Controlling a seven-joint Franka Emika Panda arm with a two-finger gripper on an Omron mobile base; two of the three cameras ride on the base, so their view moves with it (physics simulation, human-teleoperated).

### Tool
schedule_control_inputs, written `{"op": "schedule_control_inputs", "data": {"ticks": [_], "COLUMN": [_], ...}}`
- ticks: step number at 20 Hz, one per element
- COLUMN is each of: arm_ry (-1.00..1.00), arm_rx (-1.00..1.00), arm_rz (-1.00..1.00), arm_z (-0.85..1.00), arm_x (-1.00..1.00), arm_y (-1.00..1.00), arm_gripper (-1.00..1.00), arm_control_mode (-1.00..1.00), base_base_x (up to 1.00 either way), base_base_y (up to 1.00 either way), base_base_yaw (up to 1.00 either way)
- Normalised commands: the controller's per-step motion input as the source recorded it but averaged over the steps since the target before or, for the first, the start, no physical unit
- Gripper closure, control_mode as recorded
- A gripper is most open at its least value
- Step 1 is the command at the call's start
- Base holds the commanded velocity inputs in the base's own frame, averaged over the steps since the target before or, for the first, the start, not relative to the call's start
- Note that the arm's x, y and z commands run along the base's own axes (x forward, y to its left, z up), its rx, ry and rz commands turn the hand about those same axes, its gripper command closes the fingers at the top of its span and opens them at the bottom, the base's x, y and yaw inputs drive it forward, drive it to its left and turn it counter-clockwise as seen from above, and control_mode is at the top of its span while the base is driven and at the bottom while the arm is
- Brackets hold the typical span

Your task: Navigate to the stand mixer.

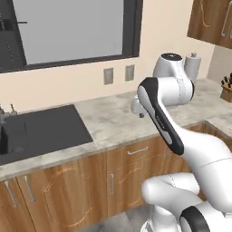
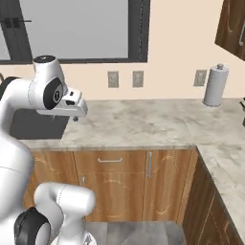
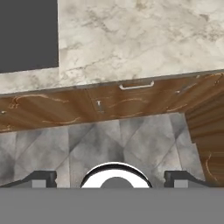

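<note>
Marble-grey counter (image 2: 143,124) runs along the cream wall in front of me, and I'll take it from the left end. Over there a dark sink (image 1: 41,129) is sunk into the stone, with a bit of tap (image 1: 5,111) at its far left edge, and a big dark-framed window (image 1: 68,31) sits above it. Below the counter are wooden cabinet doors and a drawer with a pale handle (image 1: 137,150). Moving right, two grey outlets (image 2: 125,79) are set in the wall side by side, above a bare stretch of stone. The white arm (image 1: 165,113) bends over the counter edge about here, its wrist pointing down toward the grey tiled floor (image 3: 109,140); the gripper (image 3: 110,178) hangs over that floor just in front of the cabinets, its two dark fingers (image 3: 41,178) spread wide apart with nothing between them. Further right a third outlet (image 2: 200,77) sits beside a paper towel roll (image 2: 215,86) standing upright near the corner, where the counter turns toward me. At the far right a knife block (image 1: 225,90) stands on the counter, under a wooden wall cabinet (image 1: 213,20). From where I stand, I can't spot the stand mixer anywhere on this stretch.
</note>
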Motion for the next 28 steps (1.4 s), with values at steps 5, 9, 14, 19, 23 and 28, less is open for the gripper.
{"op": "schedule_control_inputs", "data": {"ticks": [5,9,14,19,23,28], "arm_ry": [0.0,0.0,0.0,0.0,0.0,0.0], "arm_rx": [0.0,0.0,0.0,0.0,0.0,0.0], "arm_rz": [0.0,0.0,0.0,0.0,0.0,0.0], "arm_z": [0.0,0.0,0.0,0.0,0.0,0.0], "arm_x": [0.0,0.0,0.0,0.0,0.0,0.0], "arm_y": [0.0,0.0,0.0,0.0,0.0,0.0], "arm_gripper": [-1.0,-1.0,-1.0,-1.0,-1.0,-1.0], "arm_control_mode": [1.0,1.0,1.0,1.0,1.0,1.0], "base_base_x": [0.21,0.0,0.0,-0.06,-0.01,-0.02], "base_base_y": [-0.7,0.5,0.87,0.16,0.01,0.0], "base_base_yaw": [-0.48,-0.59,-0.73,-0.97,-1.0,-0.98]}}
